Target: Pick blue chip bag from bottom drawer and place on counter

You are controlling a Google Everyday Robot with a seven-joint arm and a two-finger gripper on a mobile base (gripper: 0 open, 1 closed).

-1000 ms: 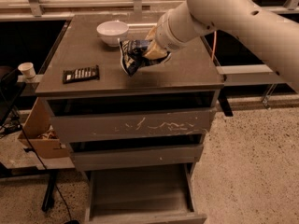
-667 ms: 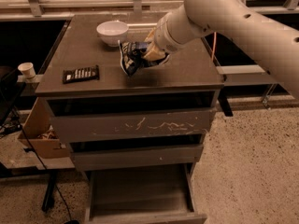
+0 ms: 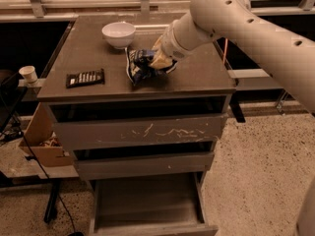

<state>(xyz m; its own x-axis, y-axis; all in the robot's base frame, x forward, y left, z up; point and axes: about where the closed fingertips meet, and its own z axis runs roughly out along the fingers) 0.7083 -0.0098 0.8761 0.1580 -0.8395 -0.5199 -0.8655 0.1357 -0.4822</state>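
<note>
The blue chip bag (image 3: 139, 66) is dark blue with white print and stands crumpled on the counter (image 3: 197, 80), just in front of a white bowl. My gripper (image 3: 156, 63) comes in from the upper right and is shut on the bag's right side, low over the counter. The bottom drawer (image 3: 147, 208) is pulled open at the foot of the cabinet, and its grey floor shows nothing on it.
A white bowl (image 3: 118, 34) sits at the counter's back. A flat black bar (image 3: 85, 77) lies at its front left. The top drawer front (image 3: 140, 132) has white scratches. A cardboard box (image 3: 42, 140) and a paper cup (image 3: 28, 73) stand left of the cabinet.
The arm has moved slightly down with the bag; the bag stays at about the same spot on the counter. Nothing else has moved.
</note>
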